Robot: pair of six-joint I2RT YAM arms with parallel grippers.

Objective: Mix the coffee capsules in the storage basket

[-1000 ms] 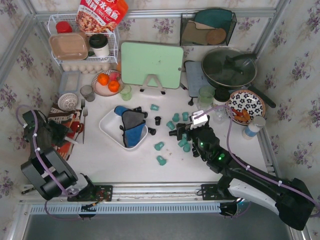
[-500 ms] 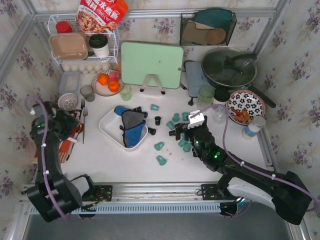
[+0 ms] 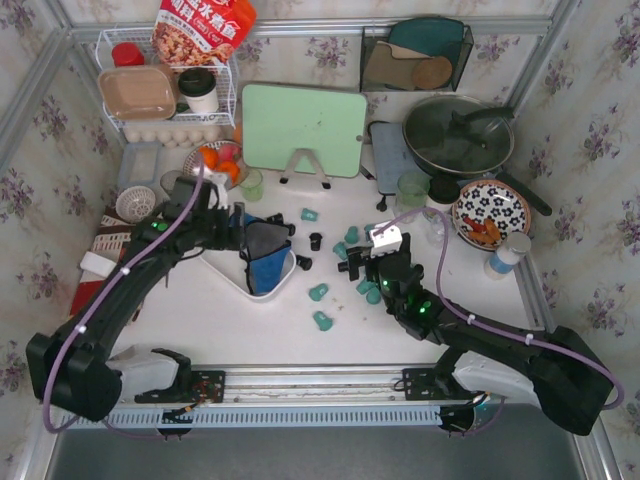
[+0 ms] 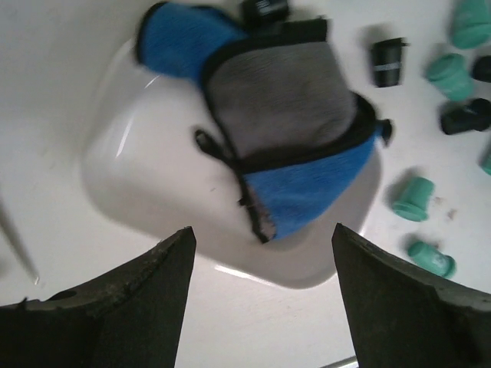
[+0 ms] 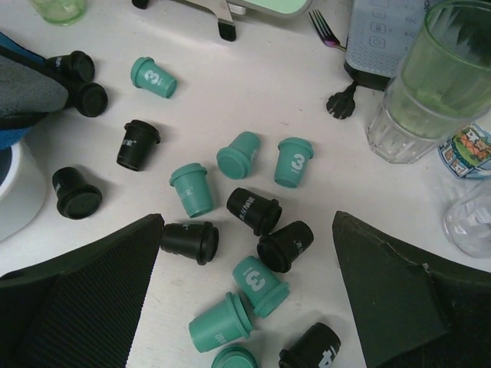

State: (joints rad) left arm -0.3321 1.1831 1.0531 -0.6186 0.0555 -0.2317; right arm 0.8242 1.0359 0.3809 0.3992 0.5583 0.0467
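Left wrist view: the left gripper (image 4: 262, 230) hangs right over the storage basket (image 4: 115, 153), fingers spread wide with nothing between them. The white dish sits directly below, with a bundled blue and grey cloth (image 4: 284, 115) filling most of it. The coffee capsules (image 4: 414, 199) lie outside its wall, scattered on the table (image 4: 253, 330) on the side towards the right arm. The right gripper (image 5: 247, 217) hovers just above that cluster, jaws as wide as they go, holding none. Several teal pods carry a white "3" (image 5: 294, 162). The black pods (image 5: 253, 208) have white lettering too small to read. At the back, a red snack bag (image 3: 200, 25) shows big Chinese characters I can't make out.
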